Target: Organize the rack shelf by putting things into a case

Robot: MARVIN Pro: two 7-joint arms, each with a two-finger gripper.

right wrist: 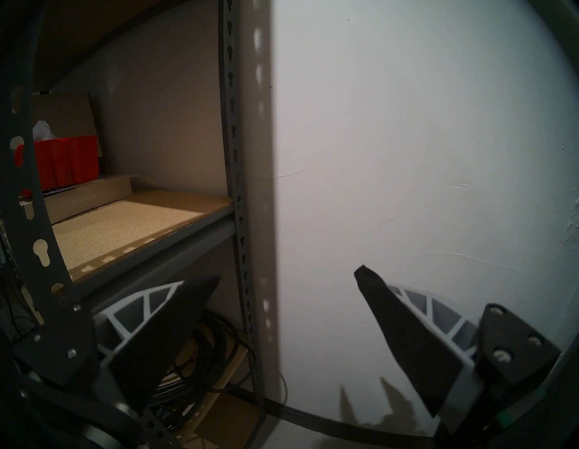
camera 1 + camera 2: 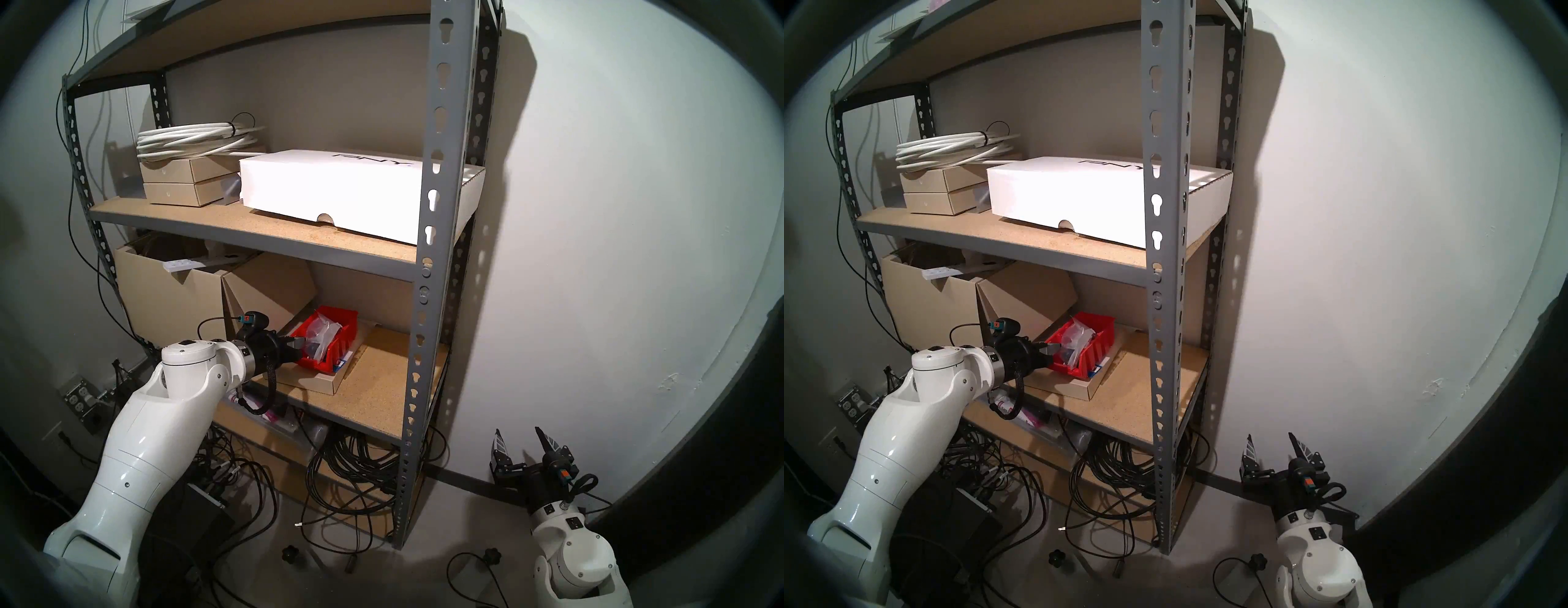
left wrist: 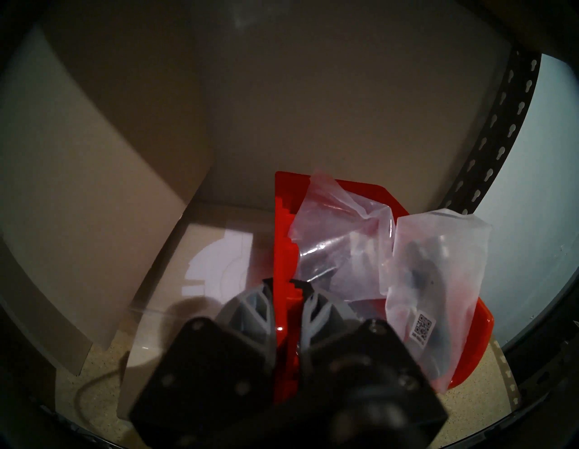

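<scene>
The red slotted bin (image 2: 336, 351) sits on a flat tan box (image 2: 312, 381) on the tan rack shelf (image 2: 377, 382). It also shows in the right wrist view (image 1: 62, 163). Two clear plastic bags lie in the bin: one crumpled (image 3: 338, 238), one with dark parts and a QR label (image 3: 438, 282). In the head view the bags (image 2: 323, 332) stick up above the rim. My left gripper (image 2: 299, 343) is at the bin's near left side. In the left wrist view it (image 3: 286, 293) is shut on the bin's red side wall (image 3: 283, 219). My right gripper (image 2: 526, 446) is open and empty, low beside the rack near the floor.
A large open cardboard box (image 2: 169, 297) stands left of the bin, its flap leaning toward it. The grey front upright (image 2: 432, 254) stands right of the shelf opening. A white box (image 2: 339, 191), tan boxes and a white cable coil (image 2: 195, 140) sit above. Black cables (image 2: 352, 463) lie below.
</scene>
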